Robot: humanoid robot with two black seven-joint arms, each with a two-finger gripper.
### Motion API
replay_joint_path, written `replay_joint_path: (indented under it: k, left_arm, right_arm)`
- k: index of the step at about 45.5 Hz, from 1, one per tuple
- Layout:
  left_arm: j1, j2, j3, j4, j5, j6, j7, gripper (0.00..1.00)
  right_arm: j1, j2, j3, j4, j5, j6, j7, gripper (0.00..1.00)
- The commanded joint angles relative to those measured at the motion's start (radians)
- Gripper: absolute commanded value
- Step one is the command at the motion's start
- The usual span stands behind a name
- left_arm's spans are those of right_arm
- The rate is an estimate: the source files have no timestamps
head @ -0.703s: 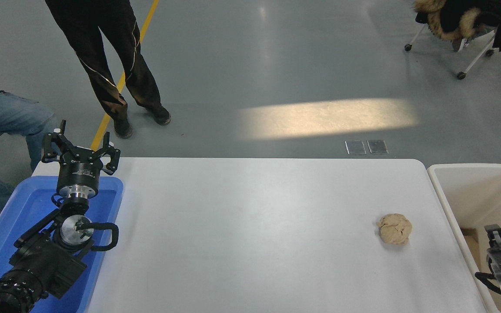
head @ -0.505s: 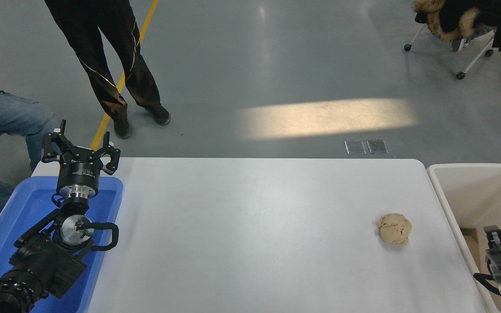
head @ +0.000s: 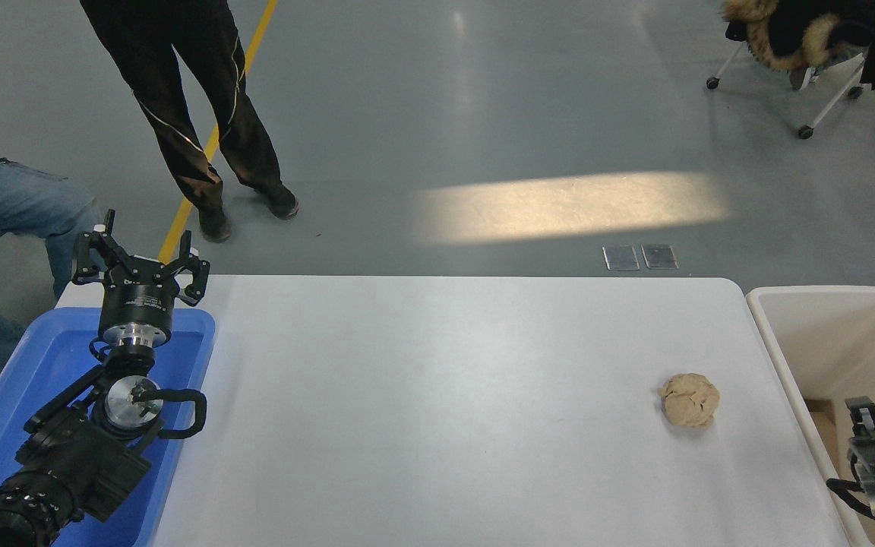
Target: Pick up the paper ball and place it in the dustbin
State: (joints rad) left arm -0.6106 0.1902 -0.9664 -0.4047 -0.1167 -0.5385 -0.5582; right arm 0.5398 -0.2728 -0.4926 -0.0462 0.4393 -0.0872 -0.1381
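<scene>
The paper ball [head: 689,399] is a tan, wrinkly lump lying on the white table [head: 437,410] near its right side. The dustbin [head: 810,304] is a cream-white bin standing just off the table's right edge. My right gripper [head: 867,425] pokes in at the lower right corner, over the dustbin's near part, well to the right of the ball and apart from it; only part of it shows. My left gripper [head: 141,254] is parked at the lower left over the blue tray, open and empty.
A shallow blue tray [head: 20,380] sits at the table's left end under my left arm. A person stands on the floor beyond the table's far left corner; another sits at the left edge. A wheeled chair is at the top right.
My right gripper has sunk slightly toward the picture's bottom edge. The paper ball and my left arm have not moved.
</scene>
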Motion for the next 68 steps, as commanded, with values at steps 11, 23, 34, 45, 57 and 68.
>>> replay_joint_path:
  k: [11,23,34,45,57,68]
  left_arm:
    - [0.000,0.000,0.000,0.001,0.000,0.000,-0.002,0.99]
    - [0.000,0.000,0.002,0.000,0.002,-0.002,-0.002,0.99]
    - [0.000,0.000,0.002,0.000,0.002,-0.002,-0.002,0.99]
    - [0.000,0.000,0.002,0.000,0.002,-0.002,0.000,0.99]
    - [0.002,0.000,0.000,0.000,0.002,-0.002,-0.002,0.99]
    - [0.003,0.000,0.000,0.000,0.000,-0.002,-0.002,0.99]
  right_arm:
    - [-0.029,-0.063,-0.106,-0.006,-0.005,0.018,0.009,1.00]
    - [0.207,-0.219,-0.124,0.312,-0.083,0.061,0.009,1.00]
    - [0.594,-0.442,-0.213,0.836,-0.324,0.055,0.012,1.00]
    - [1.060,-0.416,-0.621,1.193,-0.338,0.067,0.014,1.00]
    - [1.610,-0.175,-0.942,1.621,-0.329,0.231,0.035,1.00]
    - [1.942,-0.144,-0.928,1.738,-0.284,0.567,0.035,1.00]
